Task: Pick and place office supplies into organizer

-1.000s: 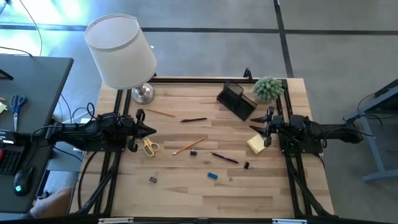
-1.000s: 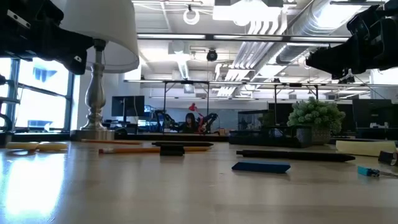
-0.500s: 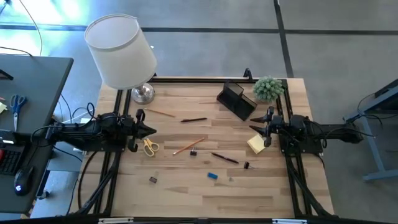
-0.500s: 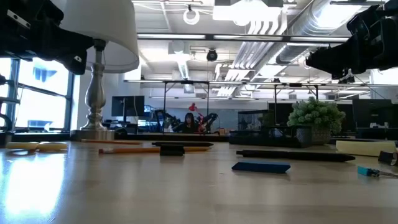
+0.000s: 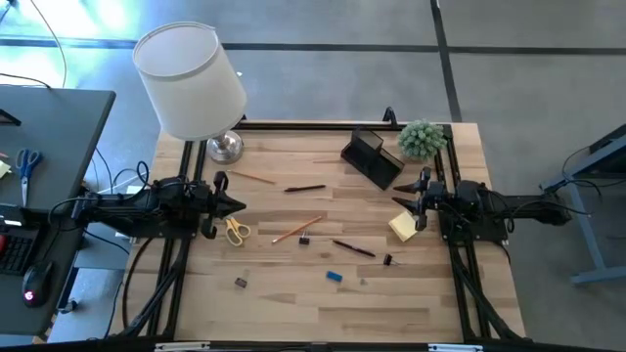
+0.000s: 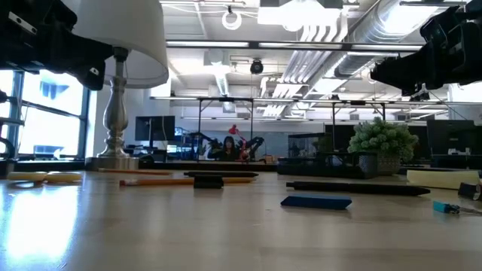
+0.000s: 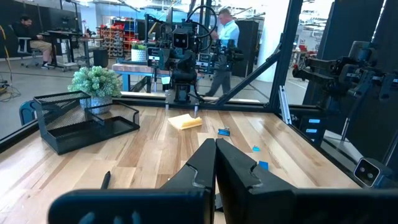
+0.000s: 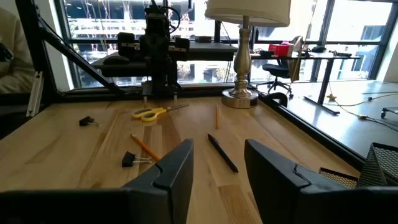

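A white-shaded lamp (image 5: pixel 191 83) is set at the far left corner of the wooden tabletop (image 5: pixel 293 293). A small green plant (image 5: pixel 422 138) is placed at the far right corner.

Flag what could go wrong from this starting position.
1. The sticky-note pad lies right under the open right gripper; a low move could shove it.
2. The organizer sits tight against the plant, so a drop there may bump it.
3. The pencils lie flat, hard to pinch.
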